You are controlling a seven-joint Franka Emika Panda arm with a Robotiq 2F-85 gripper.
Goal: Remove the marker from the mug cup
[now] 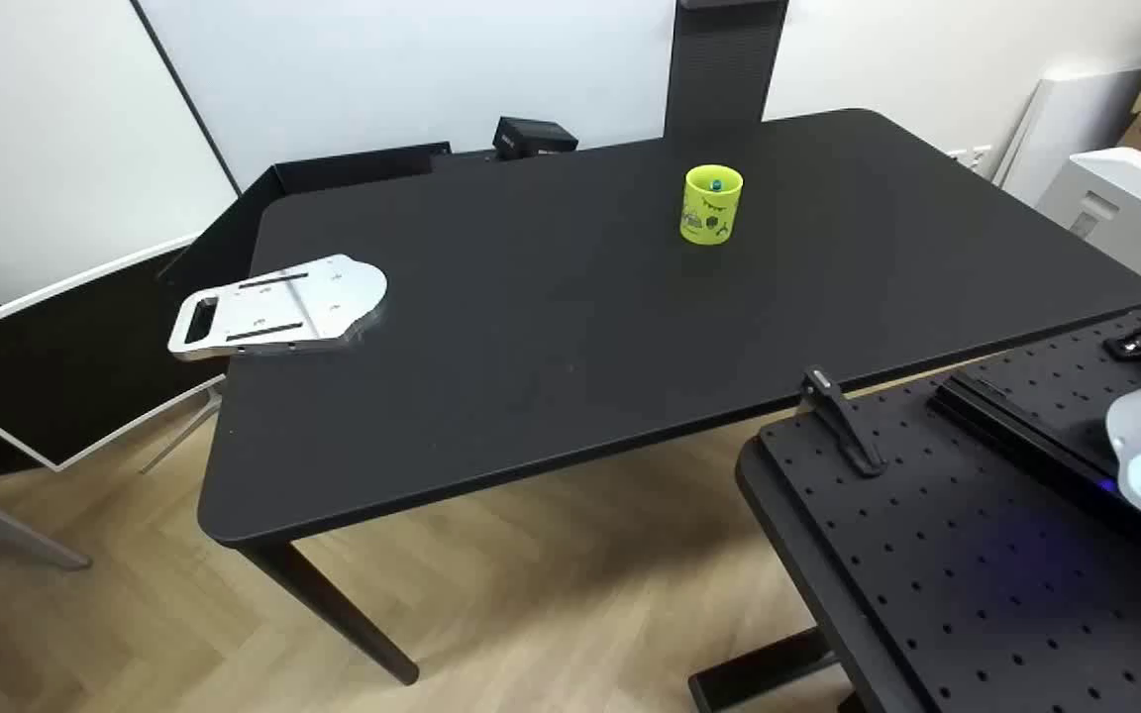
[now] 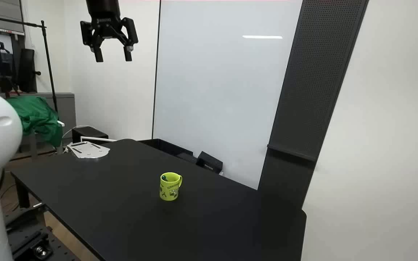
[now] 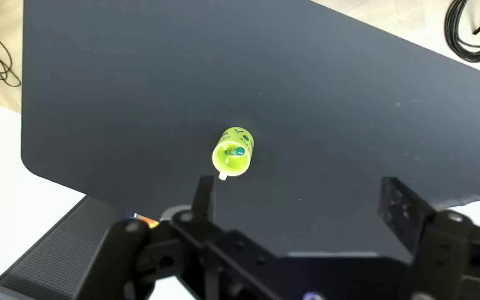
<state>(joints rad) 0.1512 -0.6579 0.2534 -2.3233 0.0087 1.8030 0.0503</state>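
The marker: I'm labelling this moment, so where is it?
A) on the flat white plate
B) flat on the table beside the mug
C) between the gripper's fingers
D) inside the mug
D: the wrist view looks into the yellow-green mug and shows the marker within its rim, while the open gripper holds nothing.

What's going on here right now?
Nothing is being handled: the robot's end effector hangs open and holding nothing, well above the height of the black table. The yellow-green mug stands upright on the table, with the teal-ended marker inside it. The marker has not yet been removed.
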